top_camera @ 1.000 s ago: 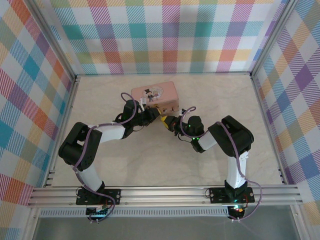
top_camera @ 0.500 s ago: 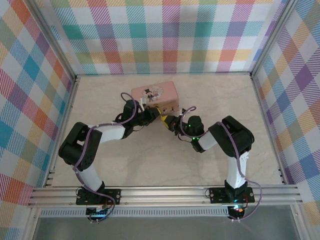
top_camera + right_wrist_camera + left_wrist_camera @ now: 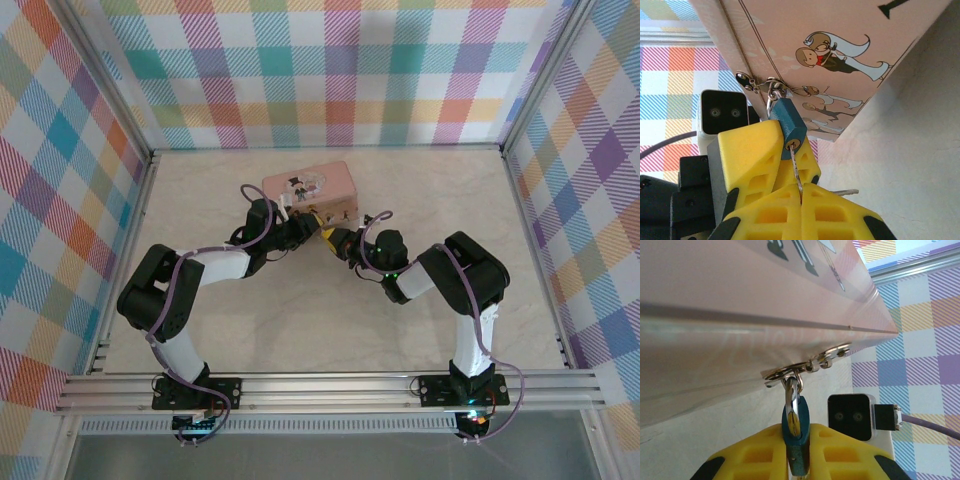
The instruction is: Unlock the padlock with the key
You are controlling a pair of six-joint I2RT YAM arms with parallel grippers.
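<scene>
The small teal padlock (image 3: 796,432) hangs by its silver shackle (image 3: 792,399) from the hasp (image 3: 790,372) of the pink tin (image 3: 308,188). My left gripper (image 3: 797,442) is shut on the padlock body, with a yellow finger (image 3: 752,455) on each side. In the right wrist view the padlock (image 3: 788,124) points its keyhole at me. The key (image 3: 796,169) has its blade in the keyhole. My right gripper (image 3: 801,189) is shut on the key's other end. Both grippers meet in front of the tin (image 3: 330,238).
A second key (image 3: 842,191) sticks out sideways behind my right fingers. The left arm's yellow fingers (image 3: 750,150) and wrist camera (image 3: 722,114) crowd the padlock. Checked walls (image 3: 330,70) enclose the marble tabletop (image 3: 330,320).
My right gripper has edged slightly toward the tin with the key. The left gripper and the padlock have stayed put.
</scene>
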